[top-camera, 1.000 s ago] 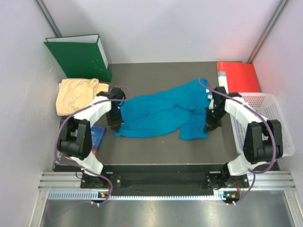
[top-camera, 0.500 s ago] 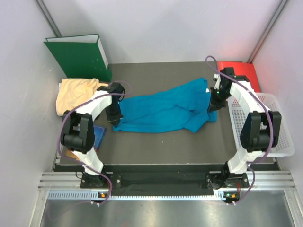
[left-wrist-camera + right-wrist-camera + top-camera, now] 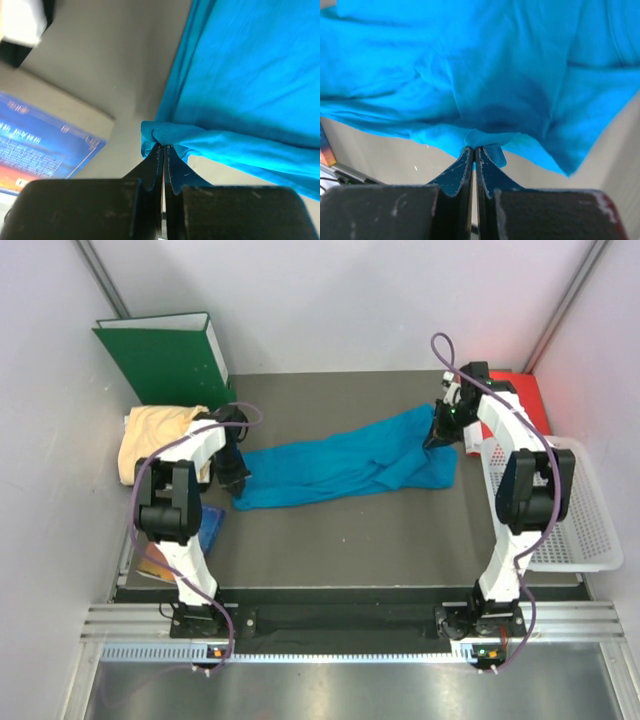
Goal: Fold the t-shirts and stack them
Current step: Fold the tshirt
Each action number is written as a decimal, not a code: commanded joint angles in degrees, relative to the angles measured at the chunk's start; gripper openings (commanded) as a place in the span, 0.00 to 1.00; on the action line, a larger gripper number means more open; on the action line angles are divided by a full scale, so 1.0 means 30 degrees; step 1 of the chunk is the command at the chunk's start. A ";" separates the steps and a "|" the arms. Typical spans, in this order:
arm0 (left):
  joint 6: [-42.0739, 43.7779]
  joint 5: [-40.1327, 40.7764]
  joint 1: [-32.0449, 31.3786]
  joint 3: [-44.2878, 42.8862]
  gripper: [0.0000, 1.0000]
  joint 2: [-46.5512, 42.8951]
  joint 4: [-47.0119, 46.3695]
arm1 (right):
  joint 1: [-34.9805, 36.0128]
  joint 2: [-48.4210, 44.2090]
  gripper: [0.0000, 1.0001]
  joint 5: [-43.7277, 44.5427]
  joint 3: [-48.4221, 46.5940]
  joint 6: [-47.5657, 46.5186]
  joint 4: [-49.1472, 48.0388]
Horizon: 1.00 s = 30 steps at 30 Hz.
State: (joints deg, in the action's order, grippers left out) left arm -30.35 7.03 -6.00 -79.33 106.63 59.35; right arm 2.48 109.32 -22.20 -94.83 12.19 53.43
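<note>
Left wrist view: the left claw [image 3: 162, 150] is clenched on a bunched corner of the teal-blue t-shirt [image 3: 240, 75]. Its two fingertips are pressed together, with a small knot of cloth pinched between them. From that pinch the fabric runs away as a smooth sheet over the dark worktop [image 3: 100, 60]. A blue printed booklet [image 3: 35, 145] lies at the worktop's left edge.

Right wrist view: the right claw [image 3: 472, 150] is likewise clamped tight on a fold of the same shirt, and the cloth spreads wide beyond its tips.

From the top external camera, the shirt is drawn out as a long slanting band across the middle of the worktop. It runs from the left claw [image 3: 238, 483] on the worktop's left side to the right claw [image 3: 438, 435] toward its far right corner, where the cloth gathers in loose folds.

The pale yellow-orange t-shirt [image 3: 155, 435] lies folded at the worktop's far left edge. A green binder [image 3: 165, 360] stands at the far left corner and a red folder [image 3: 520, 400] lies at the far right corner. A white basket [image 3: 590, 530] sits along the worktop's right edge.
</note>
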 commanded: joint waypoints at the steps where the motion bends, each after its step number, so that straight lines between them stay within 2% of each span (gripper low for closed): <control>1: -0.0079 -0.0672 0.0125 -0.2027 0.00 0.1398 -0.0157 | -0.0065 0.1059 0.00 -0.1448 -0.1698 0.0245 -0.1285; 6: -0.0313 -0.1695 0.0476 -0.4051 0.00 0.2890 -0.0068 | -0.0094 0.2611 0.00 -0.2619 -0.2959 0.0742 -0.2018; 12: -0.0694 -0.1667 0.0827 -0.6866 0.00 0.4943 0.1454 | -0.0328 0.4194 0.00 -0.3731 -0.4952 0.1415 -0.2720; 14: -0.0958 -0.2135 0.1208 -0.6926 0.22 0.5411 0.1515 | -0.0561 0.4603 0.00 -0.4898 -0.5042 0.2406 -0.3977; 17: -0.0958 -0.2254 0.1385 -0.6955 0.47 0.6026 0.1514 | -0.0680 0.5392 0.00 -0.6364 -0.4924 0.4337 -0.6115; 18: -0.0987 -0.2254 0.1385 -0.7071 0.63 0.6174 0.1602 | -0.0680 0.5629 0.00 -0.6574 -0.4924 0.4781 -0.6642; 20: -0.0900 -0.2167 0.1385 -0.7101 0.72 0.6467 0.1836 | -0.1290 0.6390 0.00 -0.6810 -0.5099 0.5983 -0.7787; 22: -0.0812 -0.1933 0.1385 -0.7189 0.84 0.6498 0.2041 | -0.1296 0.6743 0.00 -0.6636 -0.5391 0.6629 -0.8664; 24: -0.0695 -0.1728 0.1385 -0.7218 0.86 0.6294 0.2101 | -0.1295 0.7095 0.01 -0.5847 -0.5568 0.7274 -0.9136; 25: -0.0607 -0.1698 0.1385 -0.7190 0.94 0.6177 0.2159 | -0.1267 0.7357 0.07 -0.5525 -0.5859 0.7624 -0.9167; 26: -0.0520 -0.1669 0.1385 -0.7248 0.96 0.5944 0.2217 | -0.1295 0.7476 0.15 -0.4999 -0.6065 0.7657 -0.9138; 27: -0.0432 -0.1669 0.1385 -0.7277 0.99 0.5796 0.2218 | -0.1325 0.7477 0.33 -0.4791 -0.6154 0.7599 -0.9225; 30: 0.0066 -0.1756 0.1297 -0.7161 0.99 0.4714 0.2014 | -0.1120 0.6193 0.57 -0.3796 -0.5222 0.7073 -1.0306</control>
State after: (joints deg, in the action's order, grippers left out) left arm -31.90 1.37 -1.58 -99.66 125.27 64.14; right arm -1.30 132.51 -37.06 -109.19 32.84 30.30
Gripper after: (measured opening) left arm 0.986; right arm 0.438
